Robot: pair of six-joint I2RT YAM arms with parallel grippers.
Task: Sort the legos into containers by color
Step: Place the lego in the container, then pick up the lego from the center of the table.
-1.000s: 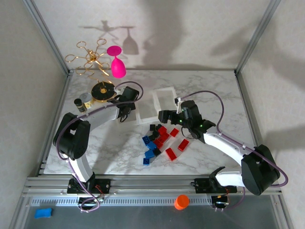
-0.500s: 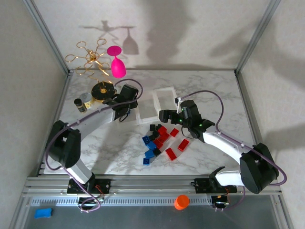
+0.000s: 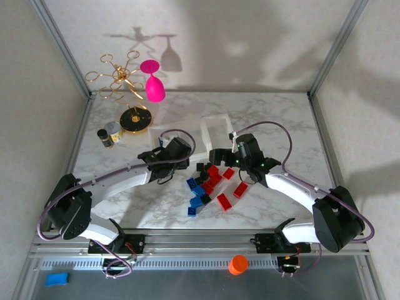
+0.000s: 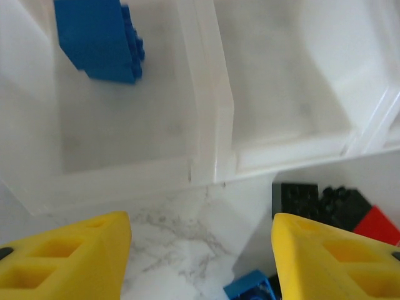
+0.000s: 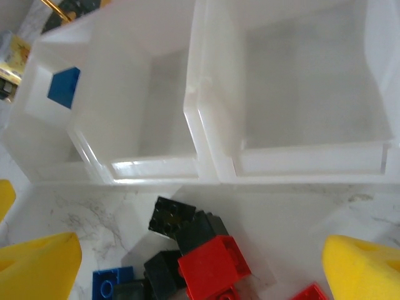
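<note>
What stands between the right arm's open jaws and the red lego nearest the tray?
Nothing visible: the red lego lies uncovered beneath the jaws, though black legos abut it on the tray side.

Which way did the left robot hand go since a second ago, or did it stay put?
Yes, it moved. The left gripper slid away from the gold stand base, toward the near edge and right, closer to the legos.
</note>
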